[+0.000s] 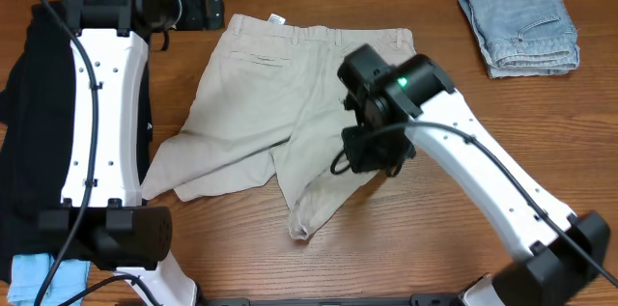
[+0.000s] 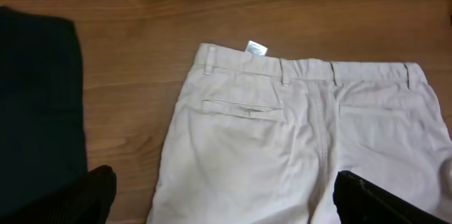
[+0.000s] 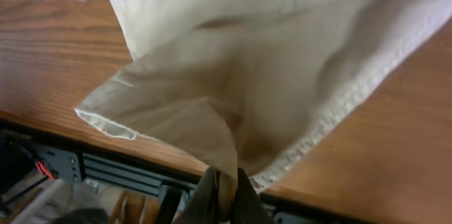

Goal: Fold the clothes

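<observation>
The light beige shorts (image 1: 256, 103) lie spread on the wooden table, back side up, waistband toward the far edge. The small white label (image 2: 256, 47) and a stitched back pocket (image 2: 241, 107) show in the left wrist view. My right gripper (image 3: 226, 194) is shut on a pinch of fabric at the right leg's hem, with the cloth (image 3: 233, 61) lifted and draping from it near the middle of the table. From overhead that gripper (image 1: 375, 156) sits over the right leg. My left gripper (image 2: 227, 206) hangs open above the upper left of the shorts, holding nothing.
A large black T-shirt (image 1: 24, 103) lies along the left side, partly under the left arm. A folded light-blue denim garment (image 1: 519, 21) rests at the back right. A pale blue cloth (image 1: 29, 272) peeks out at the bottom left. The table's front edge (image 3: 141, 150) is well away from my right gripper.
</observation>
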